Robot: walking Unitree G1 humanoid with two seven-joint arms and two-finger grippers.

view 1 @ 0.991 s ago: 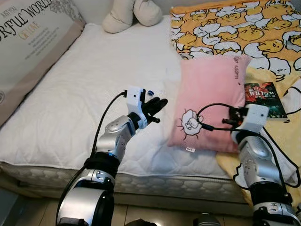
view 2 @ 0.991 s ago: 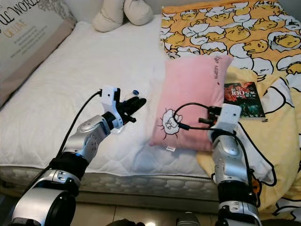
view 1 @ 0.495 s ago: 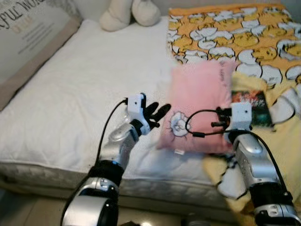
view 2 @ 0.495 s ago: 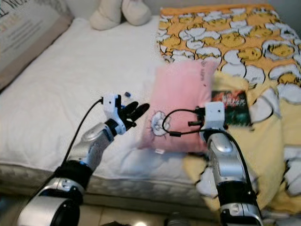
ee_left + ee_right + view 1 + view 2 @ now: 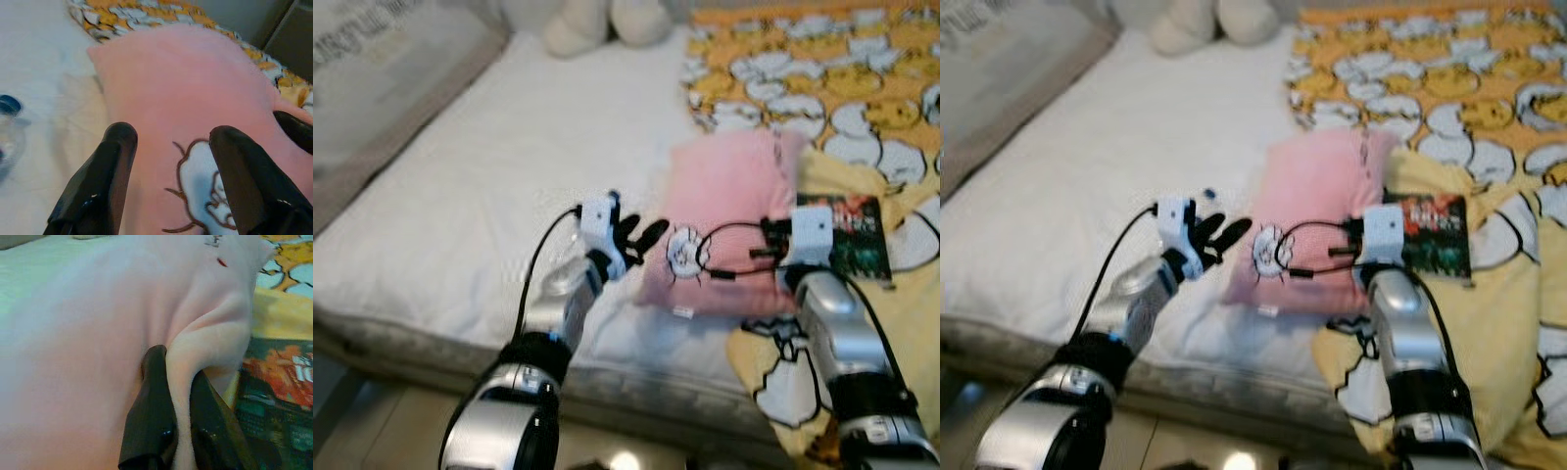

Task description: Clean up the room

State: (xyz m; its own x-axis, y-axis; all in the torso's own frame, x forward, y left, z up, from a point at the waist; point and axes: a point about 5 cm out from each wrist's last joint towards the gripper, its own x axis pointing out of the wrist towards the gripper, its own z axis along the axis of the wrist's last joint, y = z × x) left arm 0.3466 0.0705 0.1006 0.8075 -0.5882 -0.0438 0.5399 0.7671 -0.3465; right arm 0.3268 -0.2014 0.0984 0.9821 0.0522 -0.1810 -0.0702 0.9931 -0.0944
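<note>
A pink pillow (image 5: 729, 206) with a white cartoon print lies on the white mattress (image 5: 499, 147), near its front edge. My right gripper (image 5: 177, 366) is shut on a fold of the pillow's right edge, beside a dark book (image 5: 857, 235). Just left of the pillow, my left gripper (image 5: 641, 237) is open. In the left wrist view its fingertips (image 5: 122, 134) spread before the pillow's printed corner (image 5: 205, 196) without holding it. A small clear bottle with a blue cap (image 5: 7, 110) lies on the sheet by the left gripper.
An orange duck-print blanket (image 5: 822, 69) covers the far right of the bed. A yellow blanket (image 5: 891, 333) hangs over the front right corner. A cream plush toy (image 5: 607, 20) sits at the head. A large lettered cushion (image 5: 382, 69) leans at the left.
The whole view has shifted and blurred with the camera. The gap between my left gripper and the pillow's left edge has closed. My right gripper stays shut on the pillow.
</note>
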